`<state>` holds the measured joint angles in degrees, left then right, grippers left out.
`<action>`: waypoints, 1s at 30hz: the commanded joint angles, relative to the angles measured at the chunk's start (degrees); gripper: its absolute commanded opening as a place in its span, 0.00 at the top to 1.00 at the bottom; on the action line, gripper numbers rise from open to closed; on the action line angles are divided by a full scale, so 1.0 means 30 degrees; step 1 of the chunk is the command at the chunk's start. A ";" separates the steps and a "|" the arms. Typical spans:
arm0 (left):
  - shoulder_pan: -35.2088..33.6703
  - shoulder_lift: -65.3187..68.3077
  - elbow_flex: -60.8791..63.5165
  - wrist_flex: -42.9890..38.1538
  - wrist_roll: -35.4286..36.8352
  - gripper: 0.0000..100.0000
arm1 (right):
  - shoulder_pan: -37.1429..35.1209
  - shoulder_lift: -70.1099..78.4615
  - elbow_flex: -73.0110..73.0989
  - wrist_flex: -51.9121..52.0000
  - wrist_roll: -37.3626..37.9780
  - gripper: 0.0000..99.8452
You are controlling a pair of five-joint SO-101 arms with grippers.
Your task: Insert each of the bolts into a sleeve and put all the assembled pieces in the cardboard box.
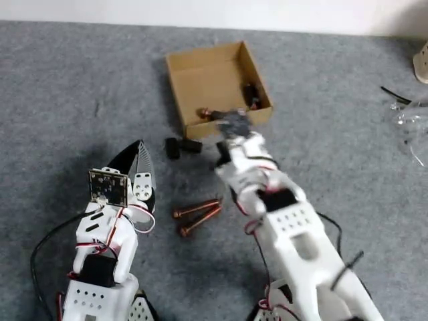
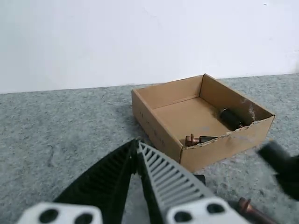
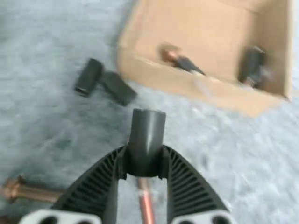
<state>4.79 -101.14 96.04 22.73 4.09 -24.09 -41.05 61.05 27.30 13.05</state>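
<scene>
A grey, felt-like mat [image 1: 67,100] covers the whole table. Behind it stands a plain white wall [image 2: 140,37]. Off at the mat's far right edge lie some clear plastic bits [image 1: 411,115], a thin black wire [image 1: 394,95] and a pale beige object [image 1: 421,63], partly cut off.

Overhead plus two wrist cameras.
High view looks down; both wrist views face the cardboard box [image 1: 207,80], low and near.
</scene>
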 commanded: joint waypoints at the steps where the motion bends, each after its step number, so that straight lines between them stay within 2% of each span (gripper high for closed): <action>1: 0.0132 0.0073 0.0396 0.0527 -0.0088 0.99 | 0.1480 -0.4088 0.1861 0.0220 -0.0440 1.00; 4: 0.0718 0.0073 -0.0308 0.2110 -0.0938 0.98 | 0.2154 -0.7927 0.4469 0.0220 -0.0352 1.00; 8: 0.0689 0.0103 -0.0454 0.2315 -0.0967 0.95 | 0.2447 -1.3641 0.7575 0.0484 -0.0322 1.00; 15: 0.0718 0.0132 -0.1011 0.3077 -0.0938 0.99 | 0.2945 -2.1465 0.9597 0.4996 -0.0322 1.00; 23: 0.2037 0.0161 -0.1216 0.3897 -0.0996 0.97 | 0.2916 -2.0879 1.0359 0.4117 -0.0352 1.00; 30: 0.2476 0.0161 -0.2183 0.5773 -0.1055 0.97 | 0.2945 -2.0879 1.1326 0.3179 -0.0322 1.00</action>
<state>11.38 -101.14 94.20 38.46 1.36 -16.00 -103.47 95.08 39.34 12.53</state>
